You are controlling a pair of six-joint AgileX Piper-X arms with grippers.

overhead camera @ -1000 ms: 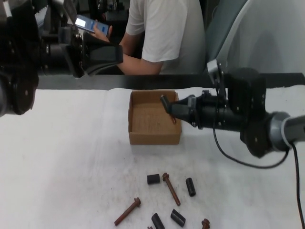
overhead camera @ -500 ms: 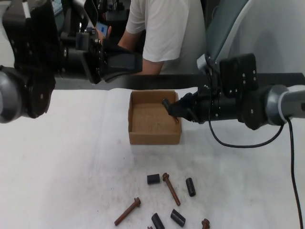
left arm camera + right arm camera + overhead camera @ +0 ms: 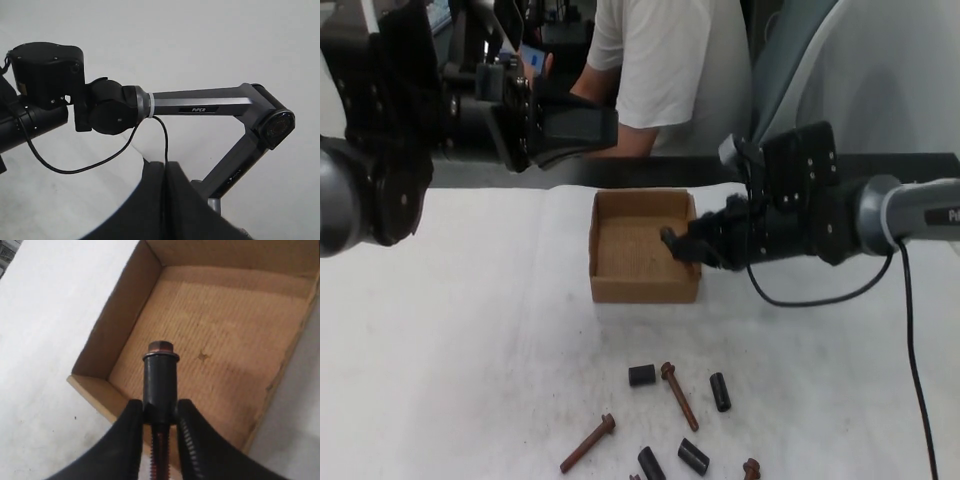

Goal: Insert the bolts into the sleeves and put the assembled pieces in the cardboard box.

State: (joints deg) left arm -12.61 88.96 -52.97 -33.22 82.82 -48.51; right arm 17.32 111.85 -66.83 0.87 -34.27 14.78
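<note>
On the white bench [image 3: 470, 330] the cardboard box [image 3: 645, 290] stands at the far middle, with no piece lying in it yet. The left gripper [image 3: 165, 172] is raised at the far left, and its fingers look pressed together on nothing. The right gripper [image 3: 160, 412] pinches one assembled piece [image 3: 160, 382], a bolt through a sleeve, above the box's right side. So the first drop seems close, while loose bolts [image 3: 678, 395] and sleeves [image 3: 641, 376] lie at the near edge, not yet joined.
</note>
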